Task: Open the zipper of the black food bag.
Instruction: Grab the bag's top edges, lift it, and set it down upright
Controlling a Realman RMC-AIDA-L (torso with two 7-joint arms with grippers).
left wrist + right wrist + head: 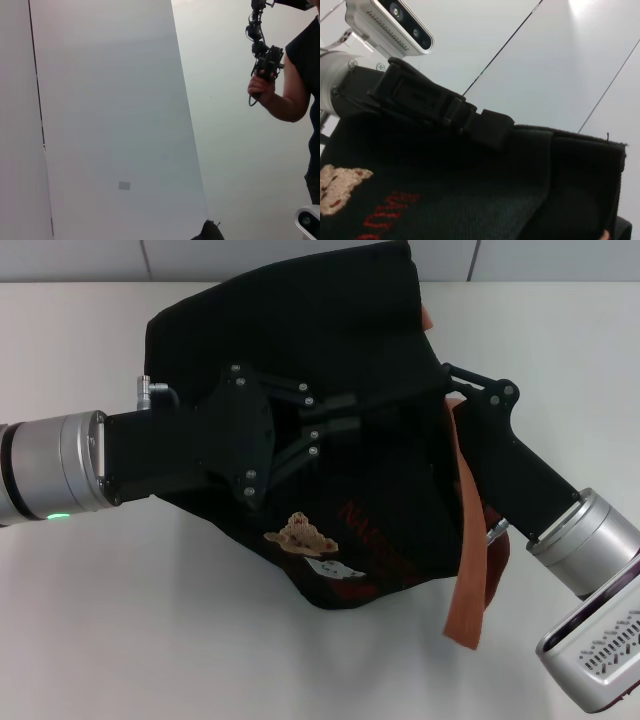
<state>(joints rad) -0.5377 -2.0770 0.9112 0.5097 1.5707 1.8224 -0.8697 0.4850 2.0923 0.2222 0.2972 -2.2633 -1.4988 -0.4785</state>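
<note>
The black food bag (330, 320) lies slumped on the white table, its tan bear patch (300, 532) facing me and an orange-brown strap (468, 540) hanging down its right side. My left gripper (352, 412) reaches in from the left over the bag's middle. Its fingers are closed together on the dark fabric. In the right wrist view the same left gripper (490, 129) pinches the bag's (470, 190) top edge. My right gripper (455, 375) rests against the bag's right side by the strap. The zipper is hidden, black against black.
The white table (150, 620) extends around the bag, with a tiled wall behind it. In the left wrist view a person (295, 75) stands holding a handheld device (265, 60) in front of white panels.
</note>
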